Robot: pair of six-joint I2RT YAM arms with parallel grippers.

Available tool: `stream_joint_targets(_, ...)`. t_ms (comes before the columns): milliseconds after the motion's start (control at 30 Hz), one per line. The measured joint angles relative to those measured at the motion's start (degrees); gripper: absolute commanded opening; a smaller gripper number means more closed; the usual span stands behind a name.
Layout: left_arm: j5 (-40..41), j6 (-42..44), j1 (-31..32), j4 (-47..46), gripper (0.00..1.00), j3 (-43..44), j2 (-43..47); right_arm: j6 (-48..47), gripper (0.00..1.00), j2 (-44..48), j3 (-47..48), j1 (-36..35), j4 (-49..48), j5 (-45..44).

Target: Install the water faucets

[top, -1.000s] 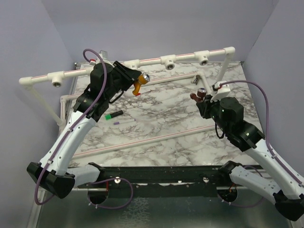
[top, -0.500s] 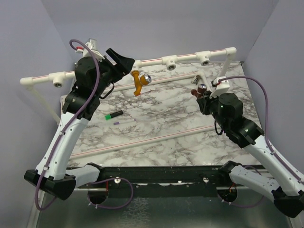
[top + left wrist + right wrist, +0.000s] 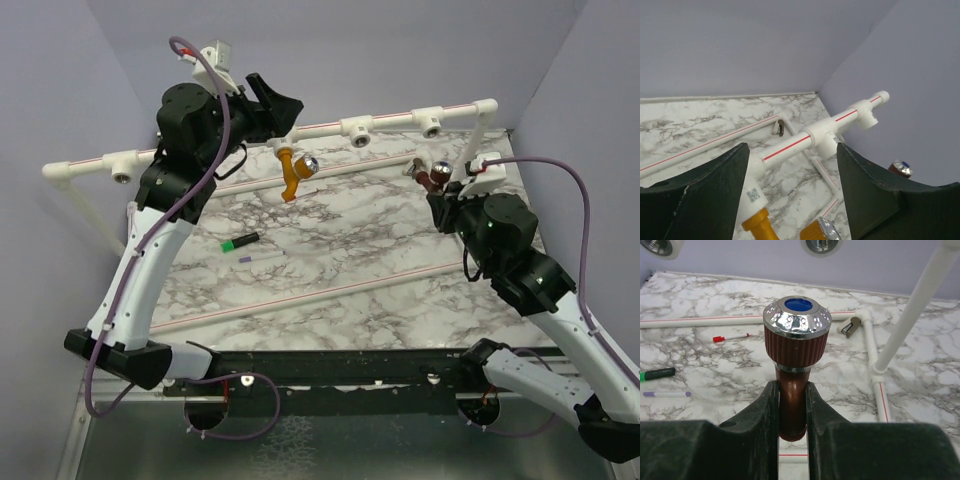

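Note:
The orange-yellow faucet point(image 3: 289, 178) with its silver knob point(image 3: 310, 165) hangs from a T-fitting on the white pipe rail point(image 3: 320, 127). My left gripper point(image 3: 278, 110) is open and empty above that rail. In the left wrist view its fingers point(image 3: 720, 185) straddle the pipe point(image 3: 790, 146), with the orange faucet point(image 3: 759, 227) just below. My right gripper point(image 3: 440, 195) is shut on the dark reddish-brown faucet point(image 3: 430, 178). It holds the faucet upright by the stem point(image 3: 792, 390), chrome knob point(image 3: 797, 315) up, near the back right of the table.
Two open T-fitting sockets point(image 3: 355, 133) point(image 3: 430, 126) face forward on the rail, and another sits at the left point(image 3: 120, 172). A green marker point(image 3: 240, 242), a purple pen point(image 3: 262, 257) and a red pen point(image 3: 730, 337) lie on the marble top. White pipes lie flat on the marble.
My left gripper has let go of the orange faucet and lifted up and back over the rail. The faucet stays on the fitting. My right gripper has carried the brown faucet toward the back right.

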State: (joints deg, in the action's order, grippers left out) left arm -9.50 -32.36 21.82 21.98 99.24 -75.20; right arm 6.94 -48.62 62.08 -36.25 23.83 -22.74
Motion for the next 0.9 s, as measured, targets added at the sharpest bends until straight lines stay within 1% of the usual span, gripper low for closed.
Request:
stream_joint_targets(200, 0.68, 7.5, 0.0, 0.85, 0.72, 1.62, -5.38, -5.4, 0.01, 0.48, 0.33, 0.0, -1.44, -3.87)
stream_joint_targets(333, 4.17, 12.33, 0.0, 0.96, 0.7, 1.62, -6.97, -9.92, 0.01, 1.84, -2.25, 0.0, -6.32, -5.99)
stream_joint_targets(500, 10.08, 17.51, 0.0, 0.92, 0.69, 1.62, -7.76, -13.77, 0.0, 3.43, -6.64, 0.0, -11.98, -6.19)
stream_joint_targets(700, 16.94, 21.62, 0.0, -0.31, 0.66, 0.48, -8.61, -14.71, 0.01, 3.48, -7.93, 0.0, -15.26, -5.99)
stream_joint_targets(867, 22.53, 23.26, 0.0, -2.51, 0.65, -3.54, -8.81, -14.21, 0.0, 4.09, -7.93, 0.0, -16.22, -5.05)
stream_joint_targets(900, 23.34, 23.37, -0.02, -5.07, 0.65, -4.81, -9.01, -14.01, 0.01, 4.24, -7.93, 0.0, -16.28, -4.83)
